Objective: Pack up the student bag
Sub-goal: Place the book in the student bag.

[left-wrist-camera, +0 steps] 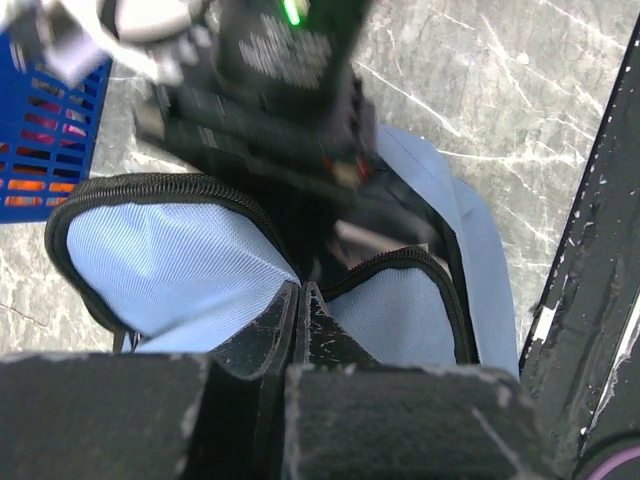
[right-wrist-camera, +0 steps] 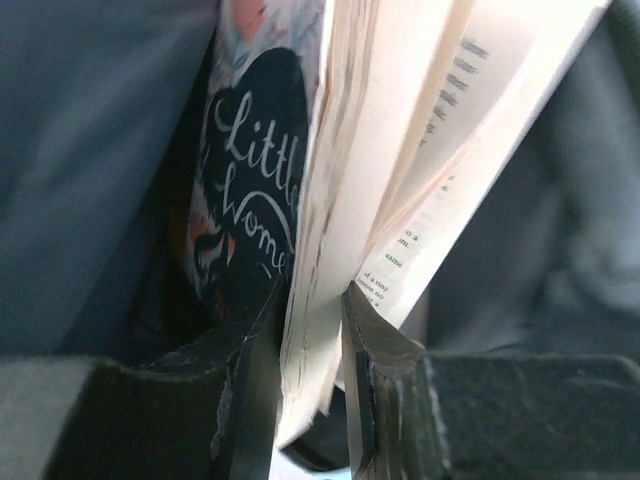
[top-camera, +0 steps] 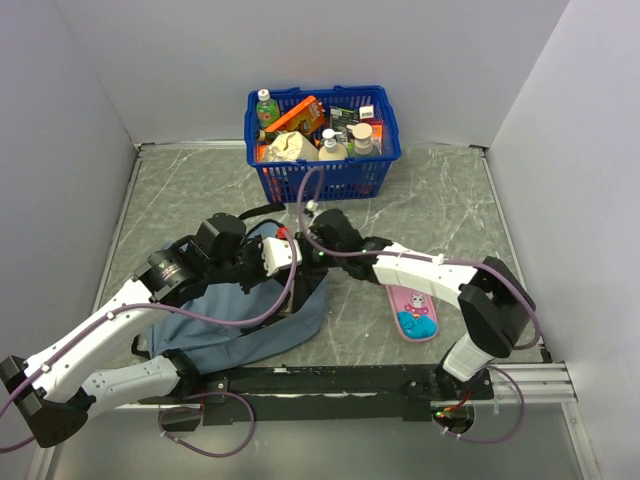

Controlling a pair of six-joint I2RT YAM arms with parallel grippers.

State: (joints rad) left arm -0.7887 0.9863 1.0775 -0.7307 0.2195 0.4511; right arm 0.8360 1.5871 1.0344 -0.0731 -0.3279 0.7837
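Note:
The student bag (top-camera: 250, 325), soft grey-blue fabric with a dark zip rim, lies on the table in front of the left arm. My left gripper (top-camera: 278, 256) is shut on the rim of its opening; in the left wrist view my left gripper (left-wrist-camera: 300, 292) pinches the zip edge of the bag (left-wrist-camera: 170, 260) and holds the mouth open. My right gripper (top-camera: 313, 233) reaches down into that opening. It is shut (right-wrist-camera: 315, 310) on a paperback book (right-wrist-camera: 250, 180) with a dark cover reading "Little Women"; its pages (right-wrist-camera: 400, 140) fan apart. The dark bag lining (right-wrist-camera: 90, 150) surrounds the book.
A blue plastic basket (top-camera: 322, 175) with bottles and packets stands at the back, close behind the grippers; it also shows in the left wrist view (left-wrist-camera: 40, 150). A small pink pencil case (top-camera: 413, 312) lies right of the bag. A black rail (top-camera: 330, 380) runs along the near edge.

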